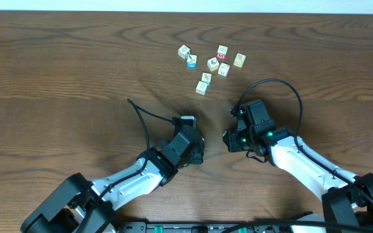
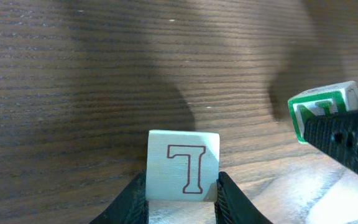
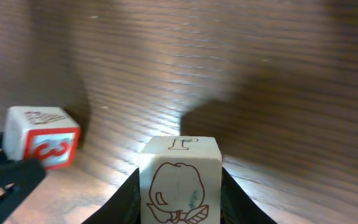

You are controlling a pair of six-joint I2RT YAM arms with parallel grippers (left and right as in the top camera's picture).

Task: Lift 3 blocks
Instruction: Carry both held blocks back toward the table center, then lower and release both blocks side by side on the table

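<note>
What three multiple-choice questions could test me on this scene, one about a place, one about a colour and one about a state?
1. Where do the loose blocks lie on the table?
A. Beyond both grippers, on the far side
B. Between the arm bases
C. Stacked on an arm

2. What colour is the outlined numeral on the 7 block, held in the left gripper?
A. Blue
B. Dark red
C. Yellow

3. What is the state of the right gripper?
A. Open and empty
B. Hidden from every view
C. Shut on the P block

Answers:
1 A: the overhead view shows them past both grippers.
2 B: the left wrist view shows the dark red outline.
3 C: the right wrist view shows it clamping both sides of that block.
</note>
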